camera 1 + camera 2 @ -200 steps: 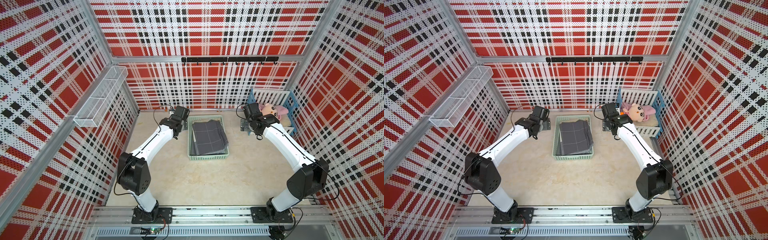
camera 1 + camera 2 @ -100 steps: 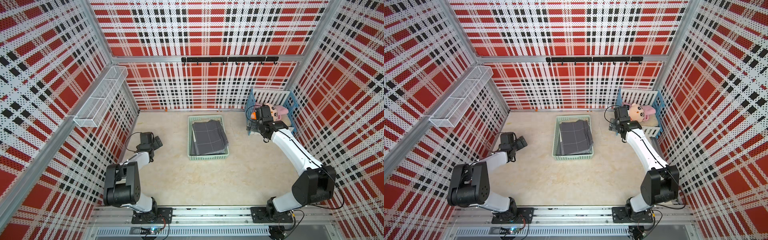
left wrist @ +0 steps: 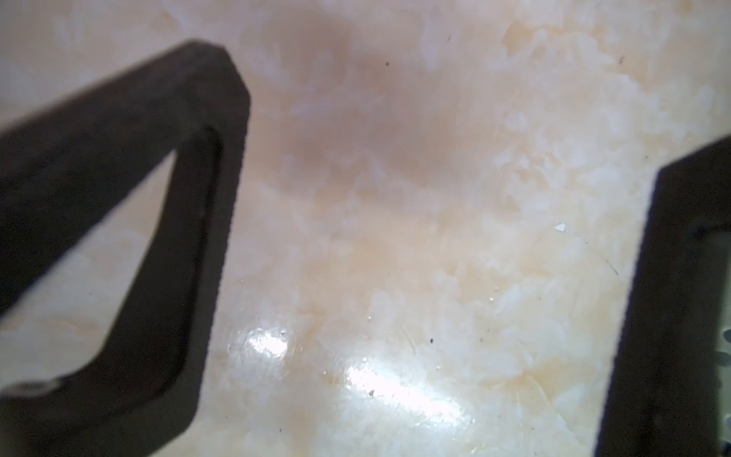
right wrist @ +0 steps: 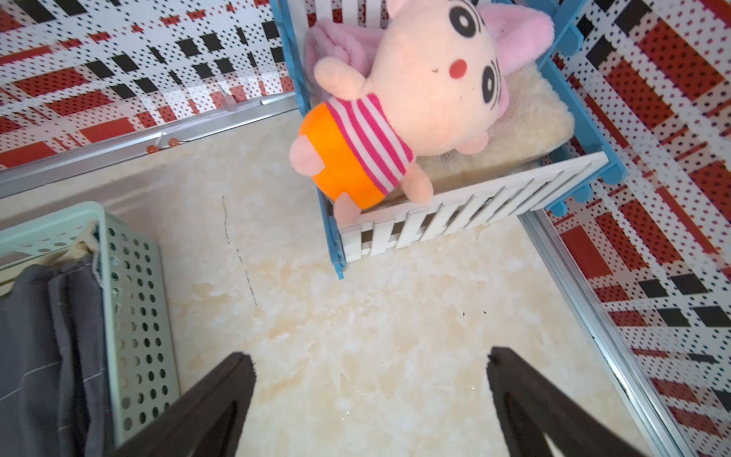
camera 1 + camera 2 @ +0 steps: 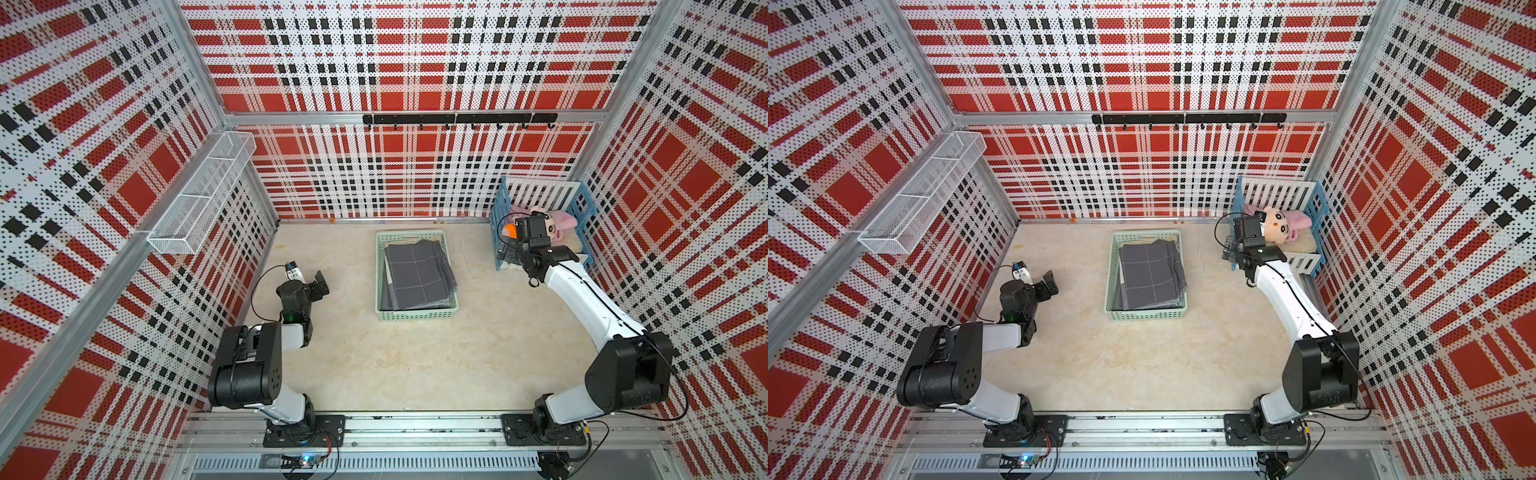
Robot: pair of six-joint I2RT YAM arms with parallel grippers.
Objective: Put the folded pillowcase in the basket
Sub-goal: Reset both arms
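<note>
Jaws wide, nothing held: left gripper [image 3: 443, 158], right gripper [image 4: 372, 360]; pillowcase [image 5: 417, 272] in basket [image 5: 415, 314].
Left one hangs low over bare tabletop [image 3: 395, 277] near its left edge; right one sits by the crib [image 4: 474, 201] at the back right corner. Pillowcase lies flat inside the basket, mid-back of the tabletop — task looks done. Unclear: whether its right hem rides the rim; basket floor hidden; left wrist view blurred.

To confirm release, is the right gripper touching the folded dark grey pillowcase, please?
Apart: in both top views, bare floor separates the right gripper from the pillowcase.
</note>
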